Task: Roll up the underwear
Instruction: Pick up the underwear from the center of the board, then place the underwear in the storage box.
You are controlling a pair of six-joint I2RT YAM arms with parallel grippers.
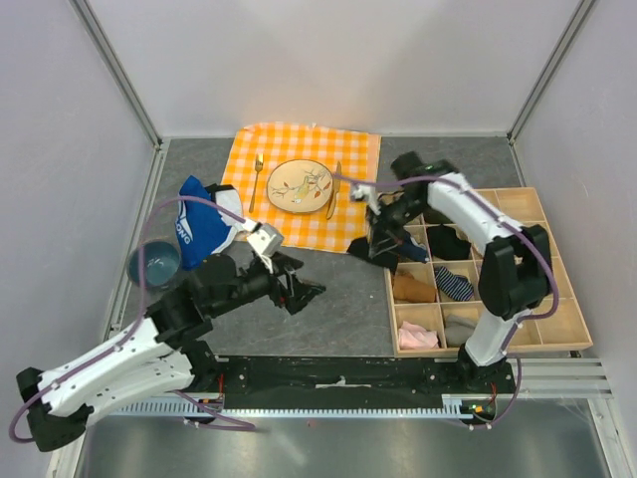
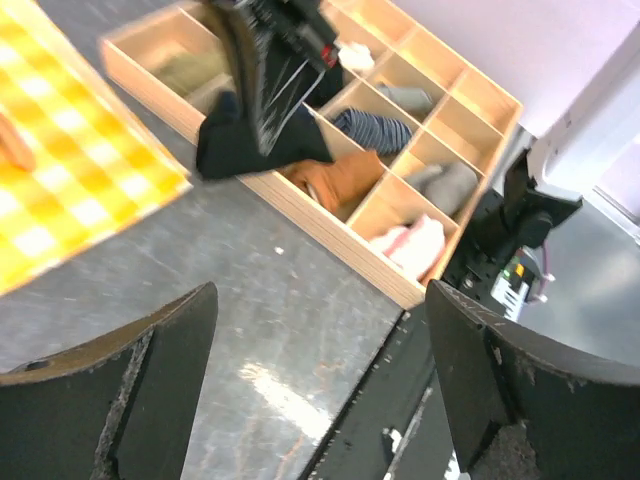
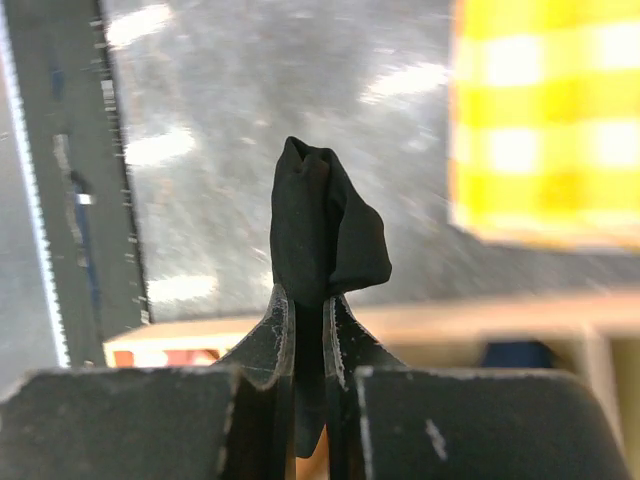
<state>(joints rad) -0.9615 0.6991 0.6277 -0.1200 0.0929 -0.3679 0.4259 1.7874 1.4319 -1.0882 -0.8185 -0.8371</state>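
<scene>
The underwear [image 3: 322, 225] is a bunched piece of plain black fabric pinched between my right gripper's [image 3: 308, 295] jaws. In the top view the right gripper [image 1: 383, 231] holds it [image 1: 364, 249] just left of the wooden box, low over the grey table by the checked cloth's corner. The left wrist view shows the black fabric [image 2: 232, 148] hanging from the right gripper in front of the box. My left gripper [image 1: 305, 293] is open and empty, high over the grey table to the left of the underwear; its fingers [image 2: 170, 340] stand wide apart.
A wooden divider box [image 1: 557, 334] at the right holds socks and other folded cloths. An orange checked cloth [image 1: 350, 159] carries a plate [image 1: 300, 185], fork and knife. A blue garment [image 1: 202, 231] and a blue bowl [image 1: 155, 266] lie at the left.
</scene>
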